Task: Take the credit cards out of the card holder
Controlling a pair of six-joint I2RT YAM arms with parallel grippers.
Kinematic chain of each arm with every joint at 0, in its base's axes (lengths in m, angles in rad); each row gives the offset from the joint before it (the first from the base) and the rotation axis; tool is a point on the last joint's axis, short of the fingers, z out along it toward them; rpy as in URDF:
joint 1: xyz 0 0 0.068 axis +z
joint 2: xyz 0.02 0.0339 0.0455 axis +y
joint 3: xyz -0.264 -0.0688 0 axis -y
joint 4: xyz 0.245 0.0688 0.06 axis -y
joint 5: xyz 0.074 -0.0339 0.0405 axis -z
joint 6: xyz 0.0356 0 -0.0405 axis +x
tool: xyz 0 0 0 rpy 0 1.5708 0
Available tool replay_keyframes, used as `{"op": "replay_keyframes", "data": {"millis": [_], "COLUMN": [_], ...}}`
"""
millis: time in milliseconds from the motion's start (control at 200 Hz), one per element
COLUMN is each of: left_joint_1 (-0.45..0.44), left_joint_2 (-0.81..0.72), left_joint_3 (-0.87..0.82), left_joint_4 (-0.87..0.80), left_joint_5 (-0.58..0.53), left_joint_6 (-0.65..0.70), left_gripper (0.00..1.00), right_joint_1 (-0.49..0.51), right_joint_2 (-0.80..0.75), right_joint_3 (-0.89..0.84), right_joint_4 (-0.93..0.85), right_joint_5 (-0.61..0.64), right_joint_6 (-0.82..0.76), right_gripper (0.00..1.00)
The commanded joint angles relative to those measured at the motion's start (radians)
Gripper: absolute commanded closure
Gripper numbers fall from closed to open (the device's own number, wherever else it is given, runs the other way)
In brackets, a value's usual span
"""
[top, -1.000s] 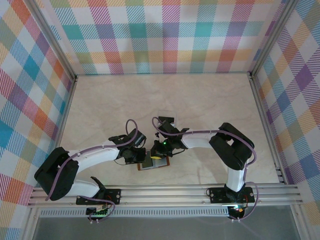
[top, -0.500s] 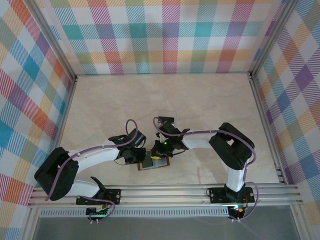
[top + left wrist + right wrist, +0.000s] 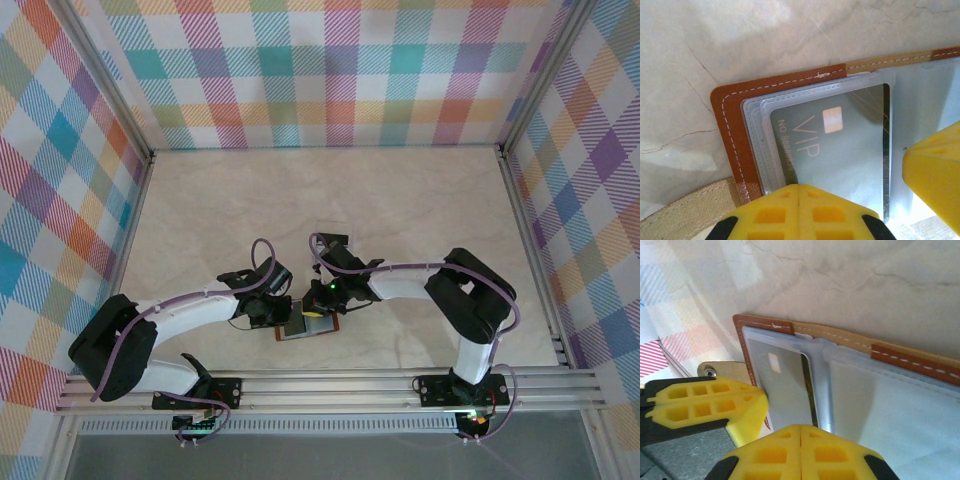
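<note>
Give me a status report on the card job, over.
Left pincer shut, right pincer shut, both down at the card holder. Holder open flat, VIP card in its clear sleeve. Pincers crowd each other.

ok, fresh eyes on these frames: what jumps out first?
The left gripper and right gripper meet over the open reddish-brown card holder, front centre on the marble-look table. The left wrist view shows a grey credit card marked VIP inside a clear sleeve. Loud plaid walls ring the scene.
</note>
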State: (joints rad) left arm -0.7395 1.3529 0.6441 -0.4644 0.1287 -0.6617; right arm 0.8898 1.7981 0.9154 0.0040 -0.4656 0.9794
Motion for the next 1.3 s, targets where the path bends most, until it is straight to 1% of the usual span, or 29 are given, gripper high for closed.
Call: {"op": "replay_keyframes", "data": {"millis": [0,165,270,385,430,520,580,690,980,1040,1160,1295], "left_joint_1": [-0.004,-0.004,-0.004,-0.004,-0.004,-0.004,-0.003,-0.004,-0.004,-0.004,-0.004,-0.004], "left_joint_2": [0.006,0.000,-0.001,-0.005,-0.005,-0.010,-0.013,-0.019,-0.020,-0.017,-0.015,-0.032], "left_joint_3": [-0.009,-0.011,-0.012,-0.014,-0.014,-0.012,-0.011,-0.008,-0.009,-0.009,-0.001,0.018], "left_joint_4": [-0.026,-0.028,-0.029,-0.030,-0.031,-0.034,-0.036,-0.042,-0.051,-0.048,-0.048,-0.062], "left_joint_5": [-0.016,-0.017,-0.016,-0.016,-0.017,-0.017,-0.018,-0.020,-0.029,-0.028,-0.023,-0.021], "left_joint_6": [0.012,0.013,0.012,0.011,0.012,0.012,0.012,0.010,0.013,0.013,0.013,0.014], "left_gripper": [0.94,0.94,0.94,0.94,0.94,0.94,0.94,0.92,0.90,0.90,0.91,0.91], "right_joint_1": [0.003,0.003,0.003,0.003,0.003,0.005,0.007,0.014,0.020,0.020,0.020,0.013], "right_joint_2": [0.006,0.045,0.069,0.077,0.073,0.056,0.048,0.039,-0.015,-0.027,-0.057,-0.051], "right_joint_3": [0.001,0.005,0.007,0.000,0.000,0.010,0.027,0.055,0.084,0.085,0.059,0.051], "right_joint_4": [0.036,0.048,0.068,0.070,0.049,-0.022,-0.085,-0.173,-0.256,-0.252,-0.179,-0.183], "right_joint_5": [-0.026,-0.030,-0.038,-0.030,-0.014,0.032,0.066,0.113,0.165,0.158,0.114,0.106], "right_joint_6": [0.010,0.013,0.020,0.021,0.014,-0.014,-0.040,-0.079,-0.112,-0.114,-0.090,-0.089], "right_gripper": [0.91,0.87,0.82,0.81,0.80,0.73,0.72,0.71,0.71,0.71,0.71,0.73]}}
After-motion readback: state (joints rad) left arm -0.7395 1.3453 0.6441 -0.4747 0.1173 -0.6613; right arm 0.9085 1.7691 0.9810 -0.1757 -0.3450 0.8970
